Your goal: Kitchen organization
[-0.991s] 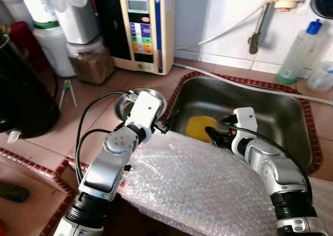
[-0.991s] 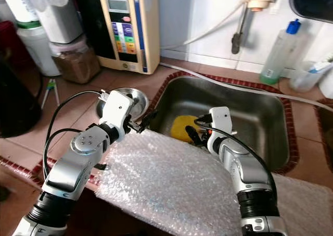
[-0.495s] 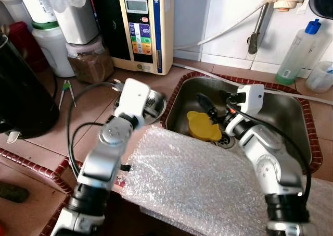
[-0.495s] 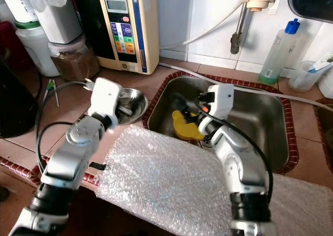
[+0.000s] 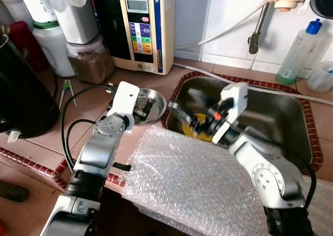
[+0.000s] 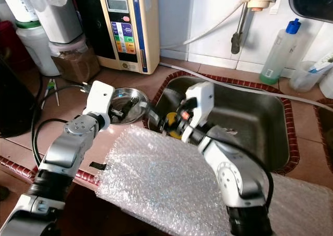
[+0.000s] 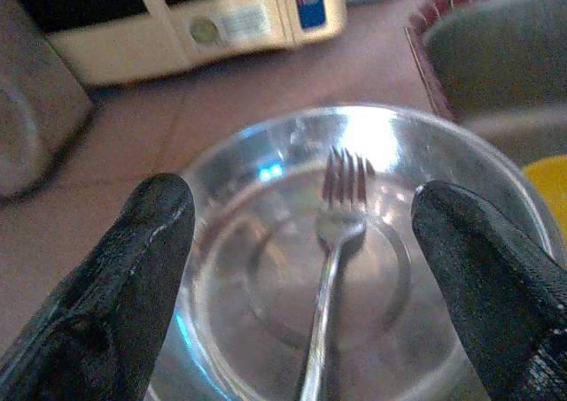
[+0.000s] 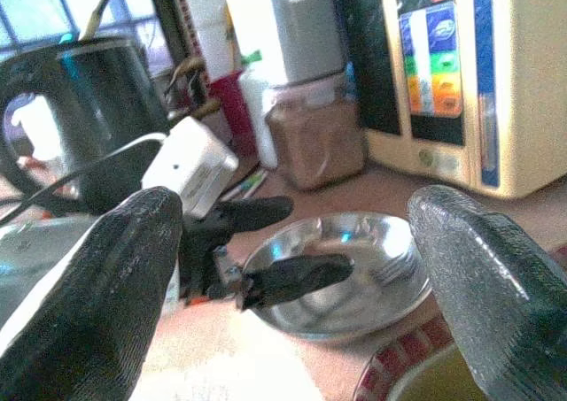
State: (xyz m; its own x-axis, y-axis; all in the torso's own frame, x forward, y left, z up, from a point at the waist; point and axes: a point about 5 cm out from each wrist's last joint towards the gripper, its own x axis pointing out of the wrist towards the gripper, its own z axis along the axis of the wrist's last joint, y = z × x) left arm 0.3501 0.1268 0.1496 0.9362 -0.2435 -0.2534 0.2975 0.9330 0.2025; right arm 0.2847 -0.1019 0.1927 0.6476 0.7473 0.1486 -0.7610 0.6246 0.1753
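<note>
Head views over my tiled kitchen counter point(image 5: 99, 98) and sink point(image 5: 281, 116), both arms up.

From my left: a dark kettle point(image 5: 21, 95) sits at the counter's edge, then white containers point(image 5: 52, 43) and a jar of brown powder point(image 5: 91, 61) against the wall, then a cream water unit point(image 5: 145, 27). My left gripper point(image 5: 144, 107) hangs over the steel bowl point(image 5: 153, 101) beside the sink; the left wrist view shows its fingers spread wide with nothing held, and a fork point(image 7: 332, 242) lying in the bowl. Bubble wrap point(image 5: 192, 184) covers the near counter edge. My right gripper point(image 6: 158, 119) reaches across the sink's left rim towards the bowl, fingers wide apart and empty, above a yellow thing point(image 5: 200, 133) in the basin. A hose point(image 5: 234, 25) runs along the white wall tiles, and a blue-capped bottle point(image 5: 299, 48) stands far right.
</note>
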